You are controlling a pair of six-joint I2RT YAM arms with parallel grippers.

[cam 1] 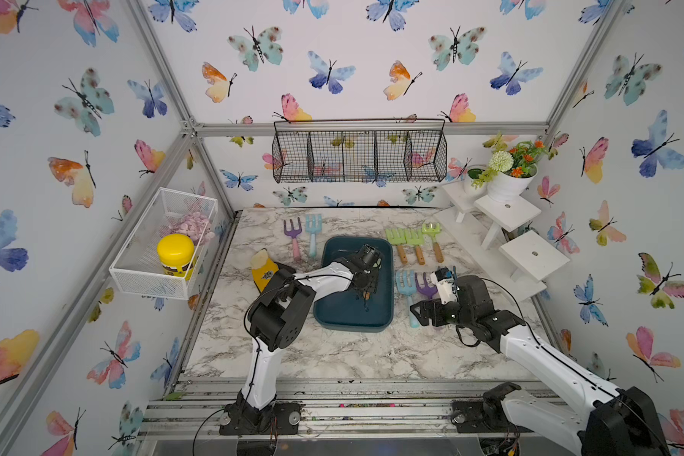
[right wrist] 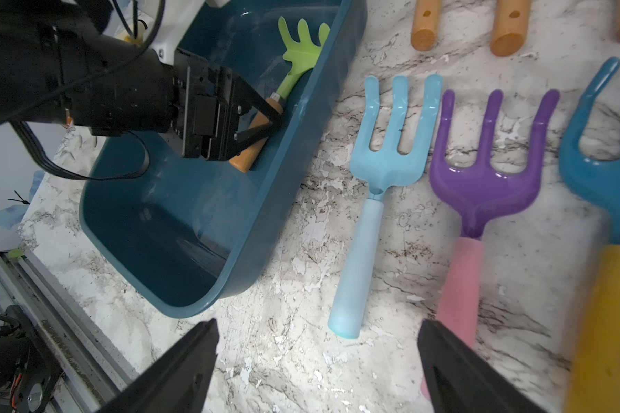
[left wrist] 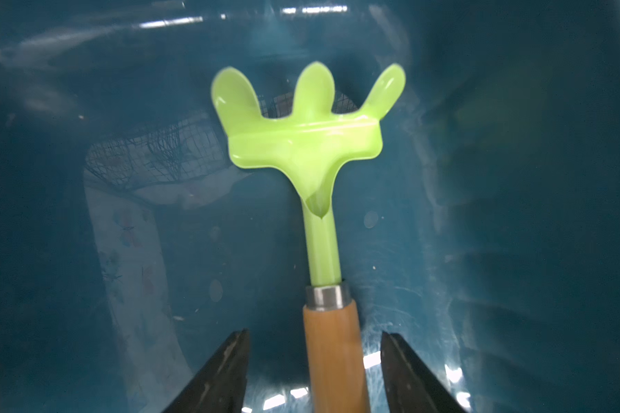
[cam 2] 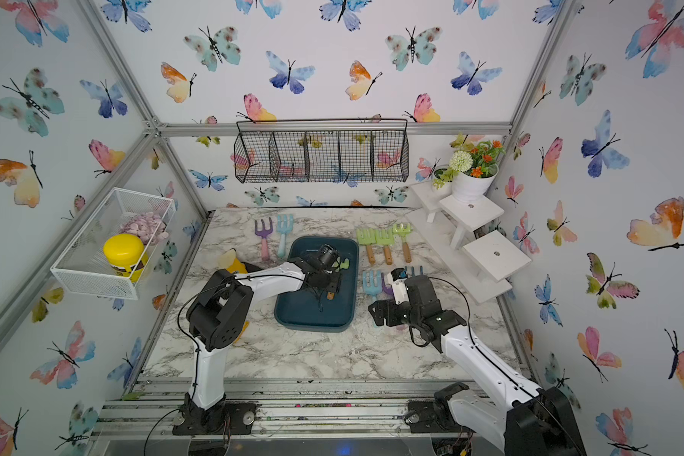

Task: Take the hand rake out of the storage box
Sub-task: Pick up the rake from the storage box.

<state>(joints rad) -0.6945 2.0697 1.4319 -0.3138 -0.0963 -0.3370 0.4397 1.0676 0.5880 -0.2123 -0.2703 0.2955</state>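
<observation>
Left gripper in the storage box
It hung low inside the box, at the worktop's centre.

Marble table carries the storage box (teal) and garden forks.

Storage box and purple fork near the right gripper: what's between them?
A light blue fork, flat on the table, shown in the right wrist view.
</observation>
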